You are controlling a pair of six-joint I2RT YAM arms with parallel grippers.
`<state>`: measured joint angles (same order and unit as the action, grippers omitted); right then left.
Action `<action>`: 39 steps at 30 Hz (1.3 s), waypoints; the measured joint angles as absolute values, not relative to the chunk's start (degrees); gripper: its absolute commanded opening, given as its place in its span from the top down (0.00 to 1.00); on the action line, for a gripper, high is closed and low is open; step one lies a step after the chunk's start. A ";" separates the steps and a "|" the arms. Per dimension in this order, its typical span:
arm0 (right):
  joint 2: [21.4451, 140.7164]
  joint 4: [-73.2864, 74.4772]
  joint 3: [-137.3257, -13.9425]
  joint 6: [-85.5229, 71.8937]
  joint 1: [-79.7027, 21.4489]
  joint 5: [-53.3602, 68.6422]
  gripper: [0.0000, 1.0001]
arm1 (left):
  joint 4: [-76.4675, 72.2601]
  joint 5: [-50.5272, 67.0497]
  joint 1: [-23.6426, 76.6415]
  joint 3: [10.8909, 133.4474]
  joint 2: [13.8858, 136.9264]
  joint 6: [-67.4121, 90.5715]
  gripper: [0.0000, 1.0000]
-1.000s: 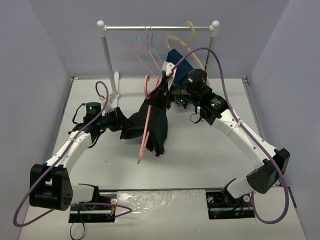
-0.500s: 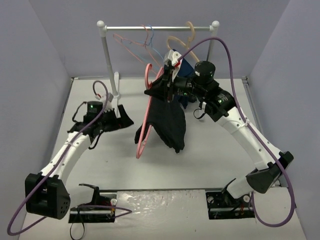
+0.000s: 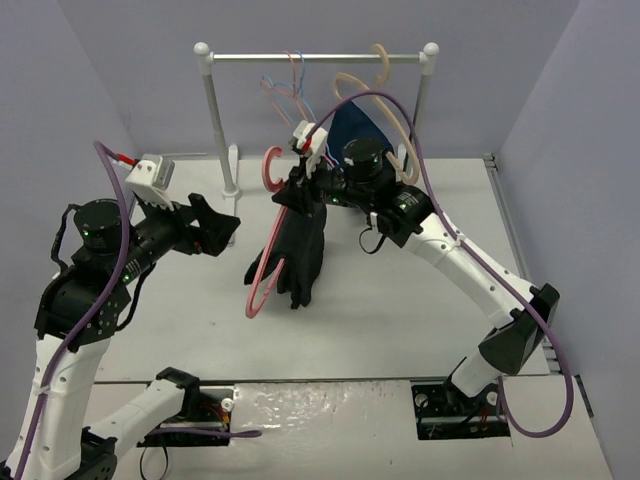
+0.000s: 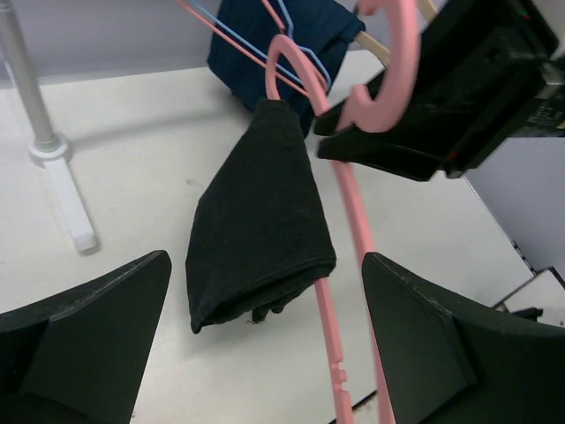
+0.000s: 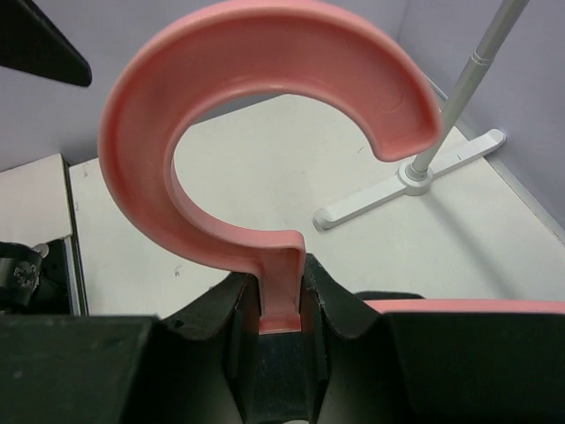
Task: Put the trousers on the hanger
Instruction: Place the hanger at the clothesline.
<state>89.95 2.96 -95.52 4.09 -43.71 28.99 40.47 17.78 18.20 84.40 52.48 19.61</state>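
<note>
Here the right fingers (image 5: 201, 307) clamp the hanger (image 5: 168, 115) just below its hook, the trousers (image 4: 260, 221) draped over it; the left fingers (image 4: 88, 327) gape wide, holding nothing.

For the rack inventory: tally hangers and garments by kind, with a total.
Hangers: 4 (salmon-pink hanger in the right gripper; light-blue hanger, thin red hanger, tan hanger on the rail)
Garments: 2 (black trousers, navy-blue garment)
Total: 6
</note>
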 measured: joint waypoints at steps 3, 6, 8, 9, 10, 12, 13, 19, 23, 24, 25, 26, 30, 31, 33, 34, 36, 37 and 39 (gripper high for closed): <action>91.56 3.14 -96.56 4.60 -45.18 26.15 1.00 | 41.25 17.35 22.12 84.47 53.52 19.06 0.13; 92.95 3.28 -98.13 4.48 -45.73 23.92 1.00 | 41.73 15.11 26.86 84.47 55.63 18.25 0.13; 93.69 3.27 -98.96 4.43 -45.78 22.50 1.00 | 42.16 13.35 29.83 84.47 57.54 17.82 0.14; 93.87 3.31 -99.16 4.44 -45.77 21.85 1.00 | 42.47 12.64 31.03 84.47 58.77 17.62 0.15; 94.05 3.36 -99.39 4.45 -45.76 21.21 1.00 | 42.77 12.01 32.14 84.47 59.99 17.43 0.18; 94.44 3.45 -99.92 4.46 -45.80 20.13 1.00 | 43.38 11.08 33.92 84.47 62.13 17.15 0.23; 94.56 3.58 -100.15 4.50 -45.80 19.63 1.00 | 43.61 10.66 34.48 84.47 62.95 17.12 0.25; 94.72 4.05 -100.78 4.62 -45.80 17.69 1.00 | 43.82 7.67 36.17 84.47 64.08 17.07 0.50; 94.74 4.14 -100.84 4.62 -45.80 17.12 1.00 | 43.90 5.86 36.38 84.47 64.05 16.91 0.71; 94.75 4.14 -100.84 4.62 -45.80 17.01 1.00 | 43.85 5.49 36.38 84.47 63.96 16.86 0.76; 94.76 4.14 -100.84 4.63 -45.80 16.92 1.00 | 43.77 5.18 36.38 84.44 63.85 16.75 0.82; 94.76 4.14 -100.84 4.64 -45.80 16.88 1.00 | 43.59 5.06 36.36 84.28 63.64 16.54 0.92; 94.83 4.27 -100.84 4.65 -45.80 16.87 1.00 | 42.18 5.75 36.37 82.58 62.49 16.56 1.00; 94.83 4.39 -100.84 4.69 -45.80 16.88 1.00 | 41.75 5.92 36.36 82.06 62.22 16.52 1.00; 94.86 4.55 -100.84 4.70 -45.77 16.94 1.00 | 40.85 6.31 36.36 81.18 61.68 16.51 1.00; 94.90 4.55 -100.84 4.66 -45.76 17.05 1.00 | 40.57 6.34 36.36 80.90 61.43 16.50 1.00; 94.94 4.51 -100.89 4.57 -45.74 17.38 0.91 | 40.16 6.29 36.36 80.46 60.89 16.48 1.00; 94.94 4.49 -100.94 4.52 -45.74 17.60 0.76 | 40.03 6.20 36.36 80.30 60.61 16.47 1.00; 94.94 4.15 -101.05 4.26 -45.76 18.31 0.53 | 40.14 5.58 36.36 80.23 59.90 16.26 1.00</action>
